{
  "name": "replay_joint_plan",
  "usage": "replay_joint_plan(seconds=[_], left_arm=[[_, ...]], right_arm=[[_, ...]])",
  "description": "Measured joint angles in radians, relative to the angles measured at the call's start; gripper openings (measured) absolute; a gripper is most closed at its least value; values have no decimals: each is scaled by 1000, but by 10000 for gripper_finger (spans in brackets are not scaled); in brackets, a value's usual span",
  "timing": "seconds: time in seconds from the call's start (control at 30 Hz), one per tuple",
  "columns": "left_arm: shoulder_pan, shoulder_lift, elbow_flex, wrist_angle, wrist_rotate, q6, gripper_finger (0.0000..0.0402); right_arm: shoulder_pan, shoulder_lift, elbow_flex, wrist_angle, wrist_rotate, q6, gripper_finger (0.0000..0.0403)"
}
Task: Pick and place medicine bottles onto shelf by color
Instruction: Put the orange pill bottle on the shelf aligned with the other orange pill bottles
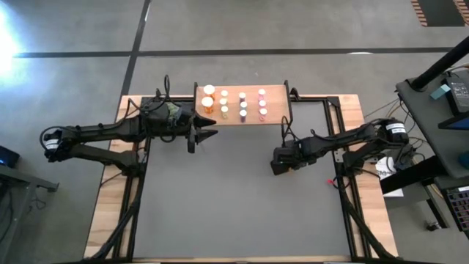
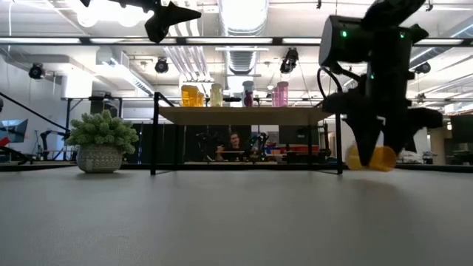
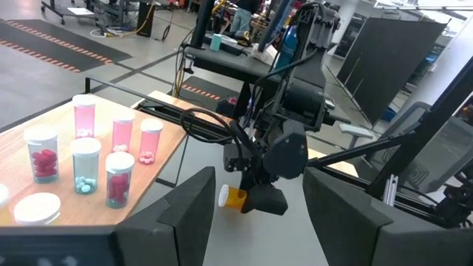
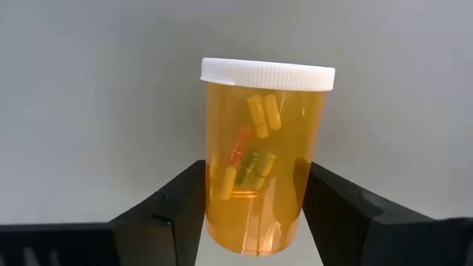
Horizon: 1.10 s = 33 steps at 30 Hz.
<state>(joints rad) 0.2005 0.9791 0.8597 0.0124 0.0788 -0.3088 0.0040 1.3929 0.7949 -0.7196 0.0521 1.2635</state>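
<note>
From above I see my right gripper [image 1: 282,160] low over the grey table [image 1: 242,213], in front of the shelf's [image 1: 275,95] right end, but its load is hidden there. The right wrist view fills that in: an orange bottle [image 4: 262,159] with a white cap sits between the two fingers [image 4: 174,203], which touch its sides, so the claw is closed on it at a middling width. The low view shows this bottle [image 2: 372,157] tilted, just above the tabletop. The left wrist camera catches its cap end [image 3: 230,196] poking out sideways from the right claw. My left gripper [image 1: 207,136] hangs beside the shelf's left end, fingers part open, holding nothing. On the shelf stand rows of bottles [image 1: 242,104], orange at left, pink at right.
</note>
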Motion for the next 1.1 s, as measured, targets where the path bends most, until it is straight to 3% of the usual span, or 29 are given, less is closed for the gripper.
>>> replay_joint_plan(seconds=[0.27,0.47,0.67,0.9,1.1], left_arm=[[0,1,0,8,0,-70,190],[-9,22,0,47,4,-79,190],[-25,62,0,131,104,-79,190],[-65,151,0,317,124,-78,190],[-74,197,13,466,267,-78,190]], right_arm=[[0,-82,102,1,4,-123,191],[8,-151,254,6,75,-267,191],[57,-177,411,-1,84,-370,191],[136,-153,588,5,139,-554,191],[167,-142,670,7,200,-650,192]])
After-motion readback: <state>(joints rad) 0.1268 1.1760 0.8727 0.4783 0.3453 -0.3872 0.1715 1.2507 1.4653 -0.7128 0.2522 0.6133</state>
